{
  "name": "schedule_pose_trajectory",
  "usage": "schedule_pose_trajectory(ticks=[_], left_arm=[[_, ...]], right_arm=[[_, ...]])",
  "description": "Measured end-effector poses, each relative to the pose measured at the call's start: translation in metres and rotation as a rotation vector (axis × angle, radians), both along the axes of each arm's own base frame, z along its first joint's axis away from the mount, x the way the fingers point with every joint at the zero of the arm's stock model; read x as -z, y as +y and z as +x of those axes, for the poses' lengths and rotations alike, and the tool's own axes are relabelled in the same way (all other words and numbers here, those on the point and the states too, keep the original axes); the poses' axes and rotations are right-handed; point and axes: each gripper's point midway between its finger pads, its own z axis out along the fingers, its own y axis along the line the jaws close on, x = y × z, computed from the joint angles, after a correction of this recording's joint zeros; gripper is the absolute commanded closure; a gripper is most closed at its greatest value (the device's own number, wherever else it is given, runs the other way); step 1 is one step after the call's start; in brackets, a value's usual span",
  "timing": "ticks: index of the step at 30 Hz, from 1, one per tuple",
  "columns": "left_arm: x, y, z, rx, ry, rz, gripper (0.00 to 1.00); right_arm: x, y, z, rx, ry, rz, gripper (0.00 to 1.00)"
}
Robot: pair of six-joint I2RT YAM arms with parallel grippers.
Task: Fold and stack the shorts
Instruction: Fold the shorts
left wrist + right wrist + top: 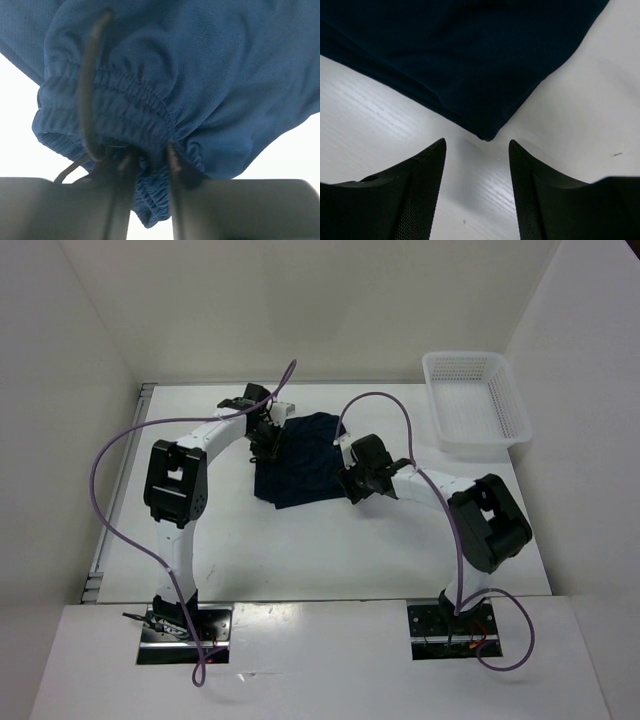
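I grip the shorts (210, 75).
Left gripper (148, 162) pinches the waistband (120, 107); right gripper (477, 144) is open, holding nothing, the shorts just ahead of it.

The top external camera sits high above and behind the arm bases and looks down from far off on the whole table (330, 550). The bases lie at 6 o'clock and the white basket (478, 438) at 2 o'clock. The left wrist camera rides close behind the left fingers (235, 210), facing the shorts (305, 465) at very short range. The right wrist camera looks steeply down past the right fingers (410, 200) onto the tabletop, also close. All three views share the shorts.
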Motion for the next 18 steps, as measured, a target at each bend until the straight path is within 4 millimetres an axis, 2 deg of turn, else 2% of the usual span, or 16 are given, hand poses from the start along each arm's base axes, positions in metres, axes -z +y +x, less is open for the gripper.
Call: schedule_pose_trajectory(ticks=[1,3,5,6,9,13,18], left_arm=[[0.001,0.000,0.001,0.000,-0.001,0.004,0.74],[0.000,0.001,0.002,0.000,-0.004,0.006,0.77],[0.000,0.000,0.002,0.000,-0.005,0.007,0.83],[0.000,0.000,0.002,0.000,-0.006,0.007,0.85],[0.001,0.002,0.003,-0.003,-0.006,0.009,0.92],[0.006,0.010,0.003,-0.021,-0.001,0.013,0.95],[0.010,0.033,0.004,-0.072,0.010,0.009,0.95]], right_arm=[[0.002,0.001,0.001,0.001,0.005,-0.002,0.42],[0.007,0.002,0.004,0.007,0.012,-0.005,0.51],[0.009,0.003,0.009,0.022,0.012,-0.008,0.63],[0.010,0.004,0.013,0.031,0.009,-0.013,0.75],[0.014,0.003,0.022,0.046,-0.005,-0.031,0.90],[0.016,0.002,0.022,0.047,-0.003,-0.044,0.96],[0.015,0.007,0.015,0.016,0.021,-0.017,0.96]])
